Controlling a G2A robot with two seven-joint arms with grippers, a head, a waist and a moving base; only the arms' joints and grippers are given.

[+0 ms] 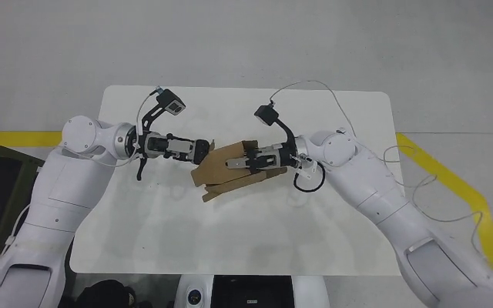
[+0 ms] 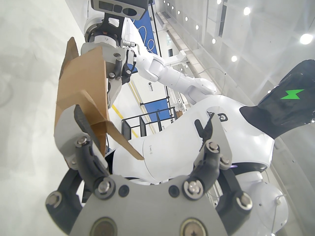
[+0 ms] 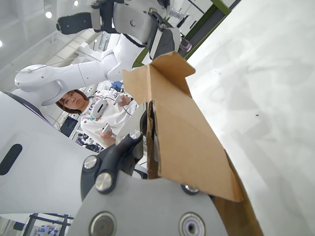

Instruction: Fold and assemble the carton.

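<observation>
The brown carton [image 1: 229, 166] is a partly folded piece of cardboard held well above the middle of the white table [image 1: 339, 231]. My right gripper [image 1: 246, 162] comes in from the right and is shut on one of its panels [image 2: 81, 82]. My left gripper [image 1: 203, 151] is at the carton's left end and is open wide [image 2: 145, 126]. One of its finger pads [image 3: 163, 41] rests against the edge of a loose end flap [image 3: 169, 67], and the other finger [image 3: 73, 23] stands free in the air. A second flap [image 2: 123, 143] hangs loose between the left fingers.
The table has bare white surface on all sides of the carton, with most room at the front [image 1: 231, 239]. A thin cable [image 1: 339, 104] loops above the right arm. Yellow floor tape [image 1: 443, 173] runs past the table's right edge.
</observation>
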